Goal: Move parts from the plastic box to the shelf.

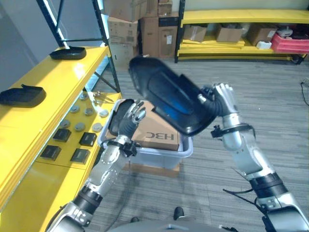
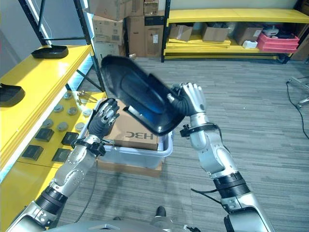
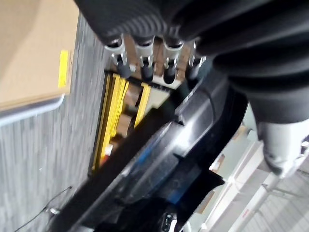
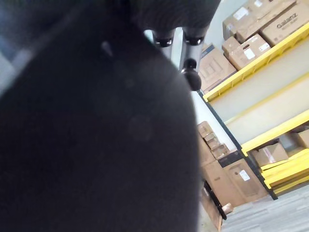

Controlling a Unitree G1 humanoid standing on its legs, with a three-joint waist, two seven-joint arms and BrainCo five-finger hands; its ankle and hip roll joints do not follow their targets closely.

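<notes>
The plastic box (image 1: 186, 151) serves as the landmark, sitting on a cardboard box just in front of the robot with a cardboard carton (image 1: 157, 130) inside it. Nearest, the left hand (image 1: 133, 116) hovers over the box's left rim, beside the carton, fingers relaxed and loosely spread, holding nothing. Above the box, lifted clear of it, is the black part (image 1: 166, 94), a large curved shell. The right hand (image 1: 223, 99) holds it at its lower right end, over the box's right side; the fingers appear wrapped round the edge of the part, though the part hides much of them. The part's long axis runs from that hand up and to the left, so its free end already points toward the yellow shelf (image 1: 58, 79), which stands to the left of the box and beyond it. Two similar black parts (image 1: 21, 95) lie on the shelf top, well apart, with bare yellow surface between them. By my judgement the coming move is a carry leftward across the box; the right hand bears the load, while the left hand is the nearer to the shelf and could steady the free end.
</notes>
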